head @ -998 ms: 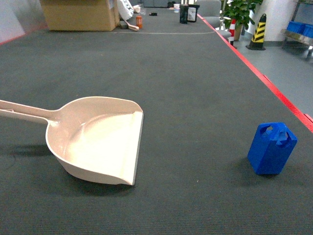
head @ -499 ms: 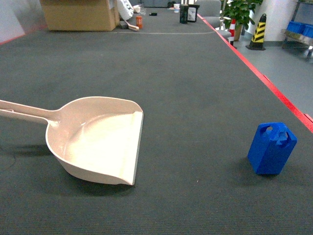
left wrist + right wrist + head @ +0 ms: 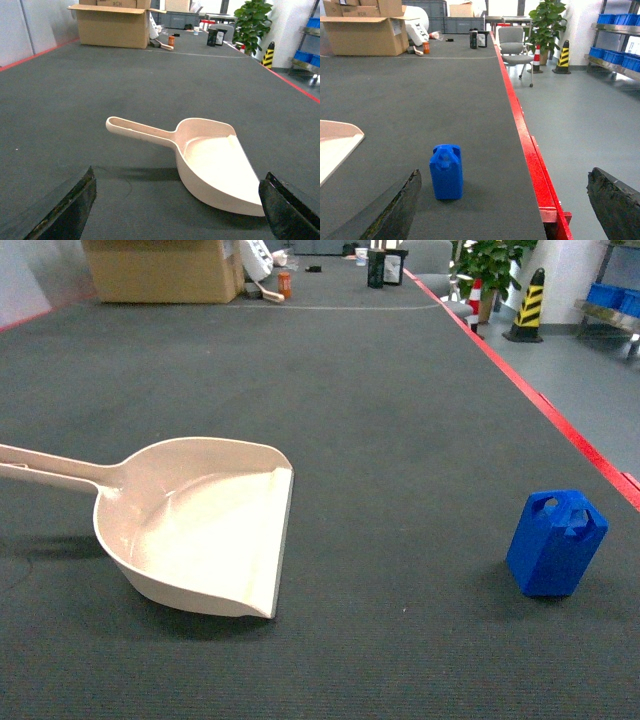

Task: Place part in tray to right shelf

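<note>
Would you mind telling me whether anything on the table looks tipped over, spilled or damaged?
Nothing stands out. The part stands upright on the table, apart from the tray, which lies flat, empty and looks intact.

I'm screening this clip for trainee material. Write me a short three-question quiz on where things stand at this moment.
1. True or false: the part already lies inside the tray.
2. In the head view, the tray's handle points toward: A) the left edge, B) the red strip, C) the cardboard box.
3. Fill in: both claws, left claw and right claw, have their jaws ____.

Key: 1 false, the part stands upright on the dark mat, well to the tray's right. 2 A. 3 open, and neither touches anything.
</note>
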You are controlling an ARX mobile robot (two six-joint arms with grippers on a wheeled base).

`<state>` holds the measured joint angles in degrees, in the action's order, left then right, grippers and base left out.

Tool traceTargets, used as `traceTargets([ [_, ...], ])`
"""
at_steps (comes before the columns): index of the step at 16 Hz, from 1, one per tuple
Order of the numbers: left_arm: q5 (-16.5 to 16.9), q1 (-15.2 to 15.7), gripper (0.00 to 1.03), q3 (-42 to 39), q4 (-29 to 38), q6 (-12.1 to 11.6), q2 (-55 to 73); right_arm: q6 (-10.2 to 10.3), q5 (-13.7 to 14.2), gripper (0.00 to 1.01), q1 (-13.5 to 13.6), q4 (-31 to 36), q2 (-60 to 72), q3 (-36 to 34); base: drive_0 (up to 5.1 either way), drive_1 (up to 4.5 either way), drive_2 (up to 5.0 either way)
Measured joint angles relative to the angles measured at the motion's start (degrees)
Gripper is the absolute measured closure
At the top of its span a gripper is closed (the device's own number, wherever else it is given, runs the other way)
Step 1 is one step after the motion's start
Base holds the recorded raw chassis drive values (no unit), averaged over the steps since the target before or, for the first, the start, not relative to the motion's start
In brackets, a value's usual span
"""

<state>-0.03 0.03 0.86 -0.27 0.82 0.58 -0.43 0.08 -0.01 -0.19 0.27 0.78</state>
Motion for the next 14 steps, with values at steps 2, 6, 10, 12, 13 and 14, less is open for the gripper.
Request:
traceTargets([
  [2, 0.0, 0.0, 0.05, 0.0, 0.0, 0.0, 0.0, 0.0, 0.0, 0.03, 0.0, 0.0, 0.0, 0.0, 0.0, 0.0, 0.0],
  [6, 0.0, 0.0, 0.05, 0.0, 0.0, 0.0, 0.0, 0.0, 0.0, 0.03, 0.0, 0.0, 0.0, 0.0, 0.0, 0.0, 0.0],
  [10, 0.0, 0.0, 0.05, 0.0, 0.0, 0.0, 0.0, 0.0, 0.0, 0.03, 0.0, 0.0, 0.0, 0.0, 0.0, 0.0, 0.0],
  [12, 0.0, 0.0, 0.05, 0.0, 0.0, 0.0, 0.0, 0.0, 0.0, 0.03, 0.0, 0.0, 0.0, 0.0, 0.0, 0.0, 0.0],
  [13, 0.0, 0.0, 0.05, 0.0, 0.0, 0.0, 0.0, 0.0, 0.0, 0.03, 0.0, 0.0, 0.0, 0.0, 0.0, 0.0, 0.0],
  [14, -2.3, -1.2, 0.05, 1.6, -6.0, 1.3, 1.6, 0.0, 0.0, 0.03, 0.0, 0.0, 0.0, 0.0, 0.0, 0.0, 0.0],
])
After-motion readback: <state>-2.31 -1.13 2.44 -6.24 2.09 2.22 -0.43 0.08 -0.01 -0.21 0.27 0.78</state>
